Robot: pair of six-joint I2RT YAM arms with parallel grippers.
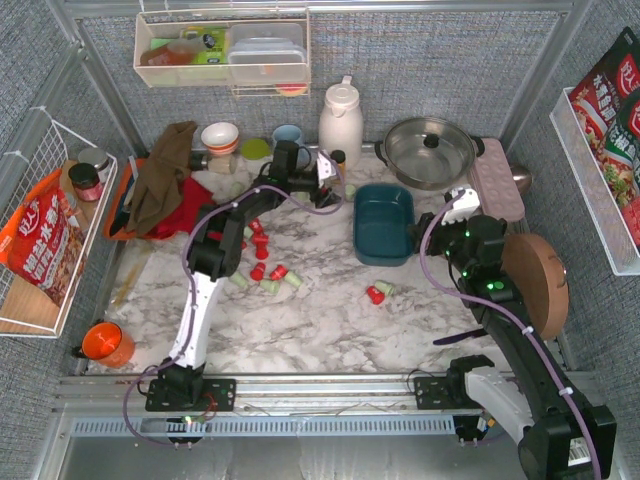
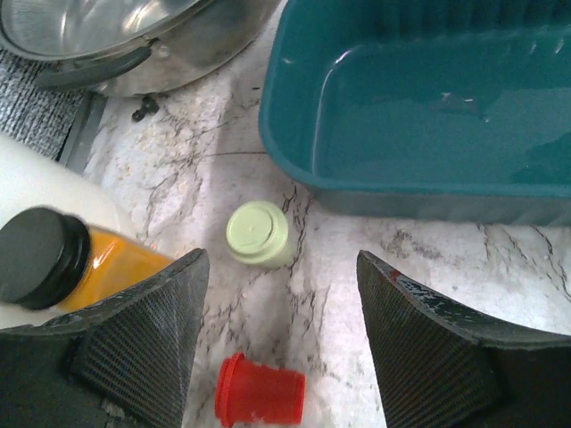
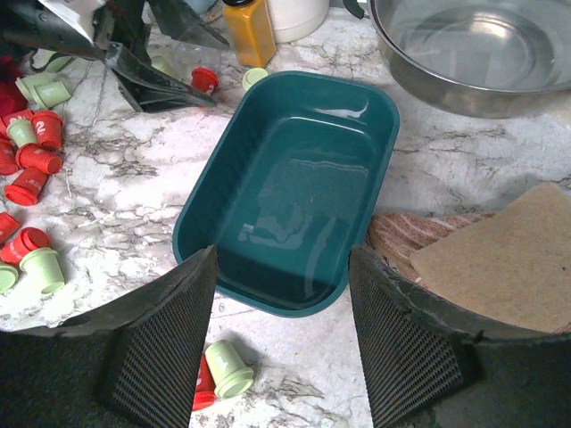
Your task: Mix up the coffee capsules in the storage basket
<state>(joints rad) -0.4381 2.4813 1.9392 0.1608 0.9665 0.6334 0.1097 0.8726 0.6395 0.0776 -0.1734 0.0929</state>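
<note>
The storage basket sits mid-table, teal and bare inside, not one pod in it. Its long axis runs away from the arm bases. The coffee capsules lie scattered on the marble off its left side, with a stray red-and-mint pair out in front.

Now the key spot: one mint capsule stands on end just outside the basket's far-left corner. The left gripper hovers just short of it, fingers spread wide, holding nothing. A red capsule lies on its side closer in, between those fingers. From that gripper the basket lies ahead and to the right, so it's a short hop by my reckoning.

The orange bottle crowds the left finger, one to watch. The right gripper hangs agape and empty just off the basket's right side. The left arm is the nearer one to the pile.
</note>
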